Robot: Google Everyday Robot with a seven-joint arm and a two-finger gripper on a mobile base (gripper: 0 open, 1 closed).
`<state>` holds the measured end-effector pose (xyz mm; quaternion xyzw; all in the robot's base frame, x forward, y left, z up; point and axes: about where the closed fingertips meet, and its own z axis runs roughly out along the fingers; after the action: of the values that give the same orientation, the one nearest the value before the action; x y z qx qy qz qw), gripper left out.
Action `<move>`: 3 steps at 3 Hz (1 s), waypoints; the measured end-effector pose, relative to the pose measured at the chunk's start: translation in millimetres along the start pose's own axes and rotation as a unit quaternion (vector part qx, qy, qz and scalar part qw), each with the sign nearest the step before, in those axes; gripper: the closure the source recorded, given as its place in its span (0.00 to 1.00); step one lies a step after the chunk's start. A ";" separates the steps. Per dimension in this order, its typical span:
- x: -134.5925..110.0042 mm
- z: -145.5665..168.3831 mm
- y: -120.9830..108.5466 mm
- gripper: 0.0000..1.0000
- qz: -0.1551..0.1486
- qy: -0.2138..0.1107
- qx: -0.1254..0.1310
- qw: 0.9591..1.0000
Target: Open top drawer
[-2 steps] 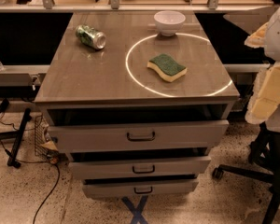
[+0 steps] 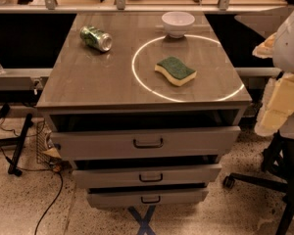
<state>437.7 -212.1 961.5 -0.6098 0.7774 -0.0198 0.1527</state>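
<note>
one hand (image 2: 286, 89), seemingly cropped, right of top drawer (image 2: 147, 143).

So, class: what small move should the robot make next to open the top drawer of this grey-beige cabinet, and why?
Probably bring the gripper, in view now, toward the small dark loop handle on the wide grey-beige top drawer. That drawer stands only partly out, nothing grips its handle, and the gripper with its yellowish fingers shows at the right edge.

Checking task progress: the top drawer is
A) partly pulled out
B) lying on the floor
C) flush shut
A: a dark gap shows behind the front of the top drawer, under the tabletop; the gripper hangs at the right edge, clear of its handle.
</note>
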 end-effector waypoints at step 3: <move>-4.0 127.9 82.3 0.00 -0.055 -0.055 -0.089 0.993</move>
<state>394.4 -167.4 822.7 -0.6632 0.7317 0.0747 0.1387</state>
